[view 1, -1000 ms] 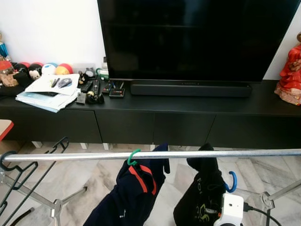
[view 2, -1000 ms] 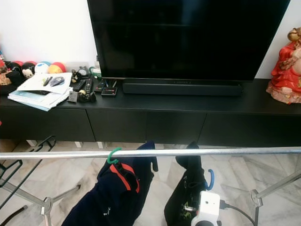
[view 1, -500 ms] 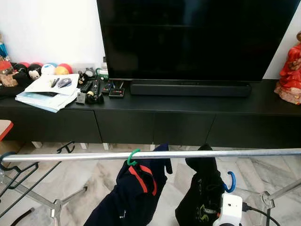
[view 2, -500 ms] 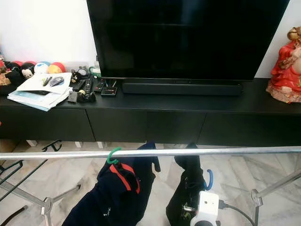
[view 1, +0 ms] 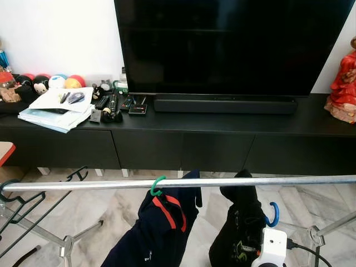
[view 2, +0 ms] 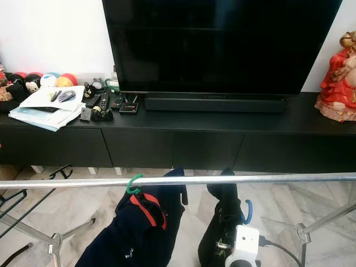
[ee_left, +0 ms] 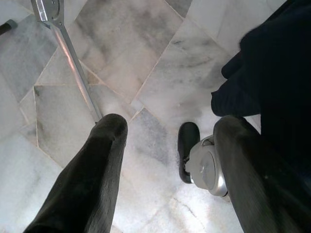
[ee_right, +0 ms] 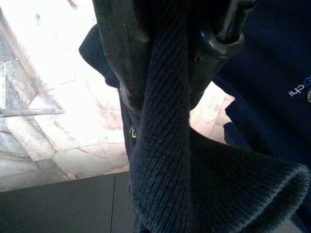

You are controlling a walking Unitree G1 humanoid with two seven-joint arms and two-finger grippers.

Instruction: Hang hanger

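Note:
A steel rail (view 1: 233, 181) of a drying rack crosses in front of me. A green hanger hook (view 1: 157, 186) sits over it and carries a navy top with red trim (view 1: 158, 228). To its right a black garment (view 1: 239, 222) on a hanger with a blue hook (view 1: 273, 214) hangs below the rail, its hook off the bar. My right gripper (ee_right: 167, 58) is shut on that garment's ribbed knit edge; its white wrist unit (view 1: 272, 247) shows beside the cloth. My left gripper (ee_left: 172, 128) stands open above the marble floor with nothing between its fingers.
A long black TV cabinet (view 1: 183, 147) with a large TV (view 1: 228, 44) stands behind the rack. Papers, remotes and balls lie on its left end, and a red figurine (view 1: 344, 83) stands on the right. Empty black hangers (view 1: 22, 200) hang at the rail's left end. Rack legs (view 1: 67, 242) spread on the floor.
The empty black hangers at the left end have shifted a little. The two garments have swayed slightly. The rail and the blue hook stay where they were.

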